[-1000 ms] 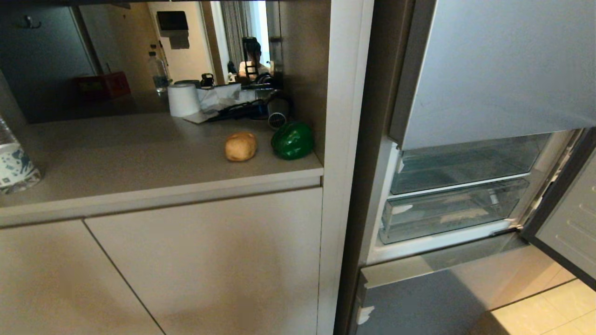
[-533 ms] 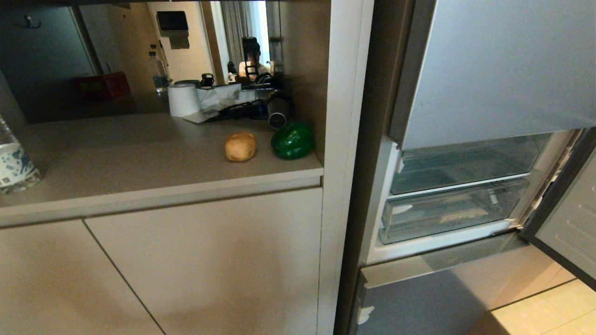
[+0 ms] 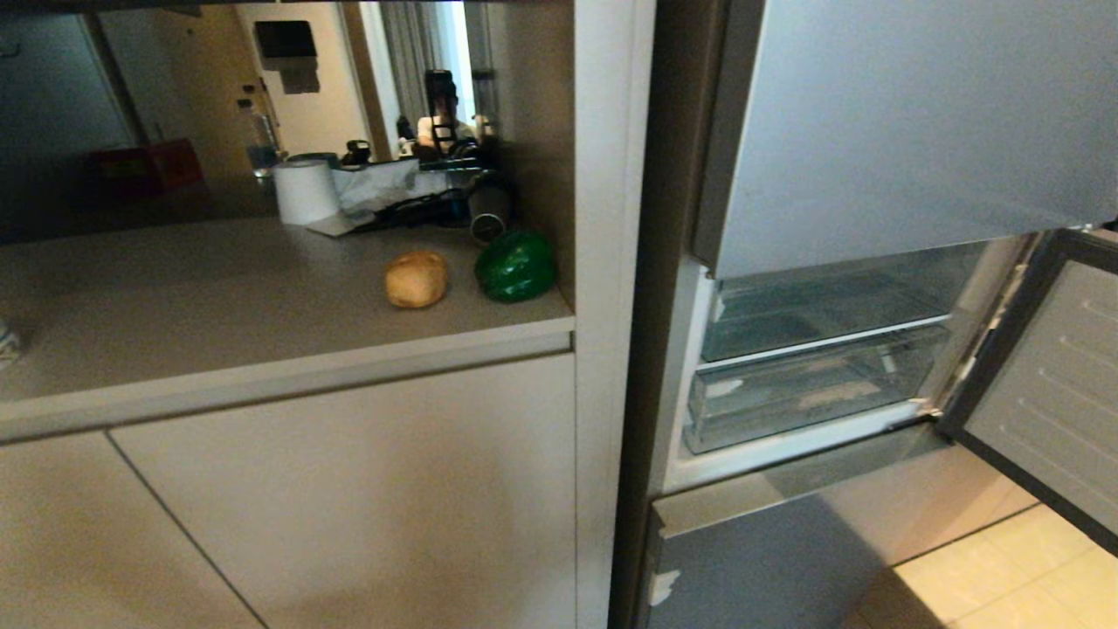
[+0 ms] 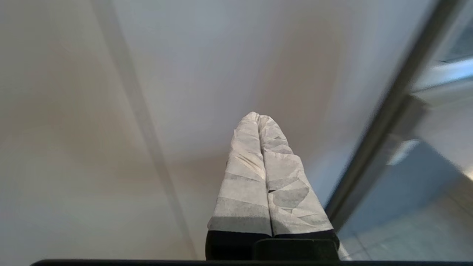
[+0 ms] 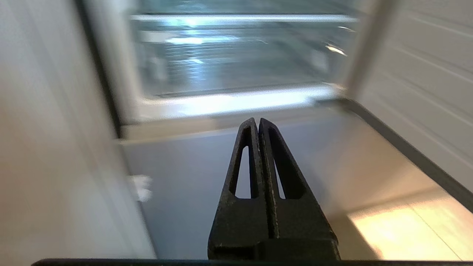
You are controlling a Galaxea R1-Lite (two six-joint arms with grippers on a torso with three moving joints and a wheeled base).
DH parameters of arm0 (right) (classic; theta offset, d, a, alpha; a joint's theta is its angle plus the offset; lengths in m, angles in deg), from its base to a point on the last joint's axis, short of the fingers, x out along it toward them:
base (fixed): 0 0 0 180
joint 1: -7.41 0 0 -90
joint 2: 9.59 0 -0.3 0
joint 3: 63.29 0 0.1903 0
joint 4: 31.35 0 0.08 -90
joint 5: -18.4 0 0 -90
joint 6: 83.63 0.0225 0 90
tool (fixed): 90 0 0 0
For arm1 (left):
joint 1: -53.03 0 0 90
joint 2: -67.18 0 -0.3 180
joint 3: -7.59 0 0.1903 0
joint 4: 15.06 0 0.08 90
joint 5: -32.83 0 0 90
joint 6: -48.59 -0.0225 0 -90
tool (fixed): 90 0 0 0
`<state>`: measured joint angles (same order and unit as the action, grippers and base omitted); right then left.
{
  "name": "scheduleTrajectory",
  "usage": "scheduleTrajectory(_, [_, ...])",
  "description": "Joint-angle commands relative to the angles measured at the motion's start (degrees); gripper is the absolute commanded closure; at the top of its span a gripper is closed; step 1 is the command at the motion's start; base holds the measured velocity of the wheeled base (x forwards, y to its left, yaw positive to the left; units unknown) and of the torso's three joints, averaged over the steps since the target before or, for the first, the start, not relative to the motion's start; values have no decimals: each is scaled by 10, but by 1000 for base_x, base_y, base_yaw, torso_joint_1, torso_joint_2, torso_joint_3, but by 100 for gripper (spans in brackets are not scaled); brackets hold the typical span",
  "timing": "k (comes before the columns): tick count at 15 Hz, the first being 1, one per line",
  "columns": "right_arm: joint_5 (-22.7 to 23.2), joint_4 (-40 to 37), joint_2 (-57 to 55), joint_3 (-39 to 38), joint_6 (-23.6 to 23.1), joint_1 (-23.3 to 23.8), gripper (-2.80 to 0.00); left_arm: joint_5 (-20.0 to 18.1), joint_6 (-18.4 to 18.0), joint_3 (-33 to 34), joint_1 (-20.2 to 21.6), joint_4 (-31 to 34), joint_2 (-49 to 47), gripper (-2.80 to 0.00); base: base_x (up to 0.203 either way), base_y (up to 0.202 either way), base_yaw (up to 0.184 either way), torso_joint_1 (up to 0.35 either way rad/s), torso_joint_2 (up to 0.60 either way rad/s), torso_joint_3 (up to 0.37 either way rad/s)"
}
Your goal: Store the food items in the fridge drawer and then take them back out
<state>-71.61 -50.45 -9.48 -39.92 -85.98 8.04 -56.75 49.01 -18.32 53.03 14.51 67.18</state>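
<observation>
The food items lie on the beige counter [image 3: 218, 306]: a tan-brown rounded lump [image 3: 417, 279] and, just to its right, a glossy green bell pepper [image 3: 515, 266]. To the right the fridge stands with its middle compartment open, showing the clear plastic fridge drawer [image 3: 803, 397] with nothing in it. Neither arm shows in the head view. My left gripper [image 4: 258, 116], its fingers wrapped in white tape, is shut and empty in front of a pale cabinet door. My right gripper [image 5: 257, 120], black, is shut and empty, pointing at the blue-grey panel [image 5: 192, 177] below the drawer [image 5: 236, 55].
The compartment's door [image 3: 1039, 384] hangs open at the right over the tiled floor [image 3: 1004, 585]. A paper roll [image 3: 306, 190] and cables sit at the back of the counter, and a bottle at its left front. A white post [image 3: 607, 262] separates counter and fridge. A white tape scrap [image 3: 664, 587] marks the blue-grey panel's edge.
The whole head view has shifted left, so the camera has moved right towards the fridge. The food items have kept still.
</observation>
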Motion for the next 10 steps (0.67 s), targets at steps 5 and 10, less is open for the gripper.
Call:
scheduleTrajectory(5, [0,1,-1,-18,0,0,0,0,0,0,0,0,0,0,-1,7,-176,3,2,3])
scheduleTrajectory(10, [-1,1,-1,-18,9,0,0,0,0,0,0,0,0,0,-2,7,-176,2,2,3])
